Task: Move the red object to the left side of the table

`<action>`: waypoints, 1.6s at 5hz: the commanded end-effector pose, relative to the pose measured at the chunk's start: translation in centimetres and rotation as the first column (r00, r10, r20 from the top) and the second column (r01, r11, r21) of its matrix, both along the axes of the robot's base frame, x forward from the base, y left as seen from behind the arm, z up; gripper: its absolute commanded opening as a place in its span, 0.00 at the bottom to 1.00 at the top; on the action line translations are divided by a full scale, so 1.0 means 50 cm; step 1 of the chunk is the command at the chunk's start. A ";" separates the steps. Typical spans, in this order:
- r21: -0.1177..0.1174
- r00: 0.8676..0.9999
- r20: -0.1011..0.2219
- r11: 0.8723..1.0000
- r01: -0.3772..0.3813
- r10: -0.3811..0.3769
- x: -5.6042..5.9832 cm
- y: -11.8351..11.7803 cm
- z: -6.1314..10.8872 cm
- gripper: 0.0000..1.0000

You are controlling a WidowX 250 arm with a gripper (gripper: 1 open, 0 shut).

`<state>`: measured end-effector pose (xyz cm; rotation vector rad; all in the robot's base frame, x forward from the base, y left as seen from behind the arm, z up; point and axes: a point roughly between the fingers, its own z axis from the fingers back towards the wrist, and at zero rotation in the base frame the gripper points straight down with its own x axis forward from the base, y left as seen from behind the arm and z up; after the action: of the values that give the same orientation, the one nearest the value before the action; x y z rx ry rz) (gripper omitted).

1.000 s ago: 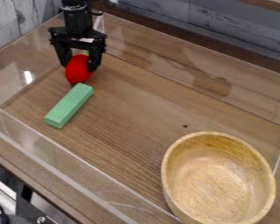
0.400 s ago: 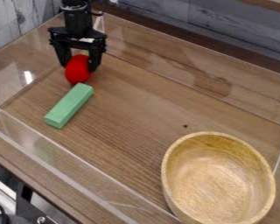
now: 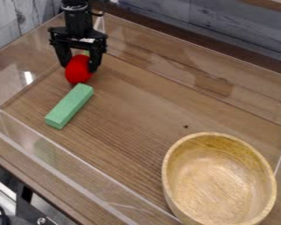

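A: The gripper [image 3: 80, 61] stands spread wide astride the red strawberry toy [image 3: 77, 70], clamping nothing. What now?

B: Lift straight up; don't nudge it.

A: Where's the toy?

B: On the surface [image 3: 167, 97] at the far left, just behind the green block [image 3: 69, 105]. Small, rounded, red.

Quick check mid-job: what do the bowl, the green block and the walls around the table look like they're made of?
Bowl: light wood, matte, visible grain rings. Green block: probably painted wood or plastic; flat, even colour, no grain visible. Walls: clear plastic, likely acrylic; the tabletop shows through and the edges catch glare.
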<state>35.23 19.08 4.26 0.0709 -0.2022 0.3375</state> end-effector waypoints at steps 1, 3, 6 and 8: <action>0.037 0.998 0.059 0.999 0.001 -0.003 0.011 -0.003 0.056 1.00; 0.035 0.999 0.052 0.999 -0.005 0.003 0.012 -0.008 0.052 1.00; 0.034 0.999 0.038 0.999 -0.012 0.011 0.014 -0.016 0.041 1.00; 0.032 0.999 0.034 0.999 -0.020 0.019 0.015 -0.015 0.030 0.00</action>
<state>35.46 18.32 4.06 0.0843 -0.1926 0.3632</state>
